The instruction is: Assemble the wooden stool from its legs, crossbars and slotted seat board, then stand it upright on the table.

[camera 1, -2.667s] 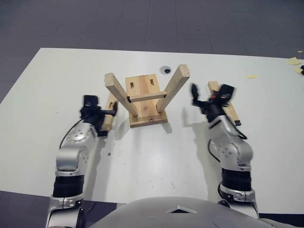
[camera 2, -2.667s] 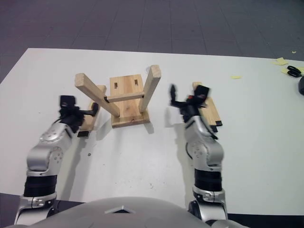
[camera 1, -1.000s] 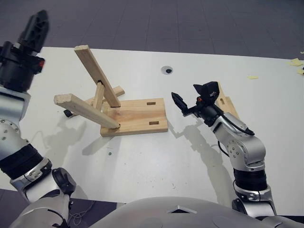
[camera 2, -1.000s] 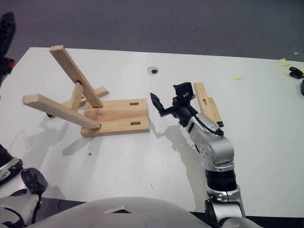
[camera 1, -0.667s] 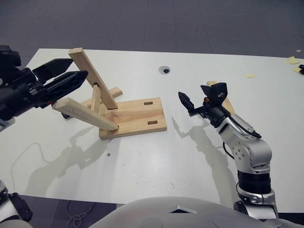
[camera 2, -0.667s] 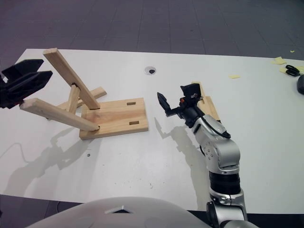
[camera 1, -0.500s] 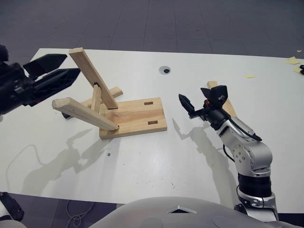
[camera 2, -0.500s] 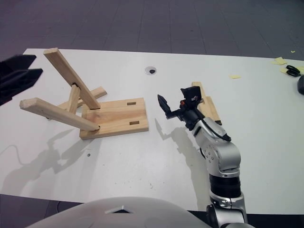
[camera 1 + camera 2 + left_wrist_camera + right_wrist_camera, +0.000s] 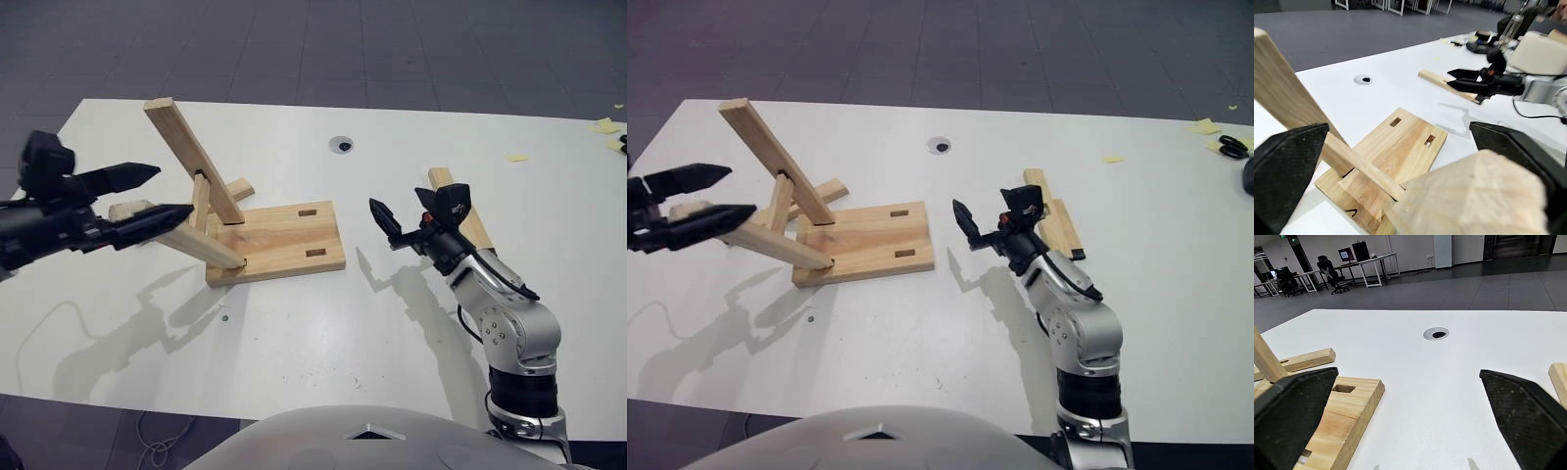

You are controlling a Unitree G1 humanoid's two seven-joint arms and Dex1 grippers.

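Observation:
The slotted seat board lies flat on the white table. Two legs are fixed at its left end, joined by a short crossbar. One leg slants up and away; the nearer leg slants up to the left. My left gripper is open, its fingers straddling that nearer leg's free end. My right gripper hovers open to the right of the board, with nothing between its fingers. Behind it lie loose wooden pieces.
Another loose leg lies flat behind the board's left end. A round cable hole sits at the table's far middle. Yellow scraps lie at the far right edge. The near half of the table is bare.
My left gripper has come in from the far left, and its fingers now straddle the nearer leg's end. The right gripper and the board have hardly moved.

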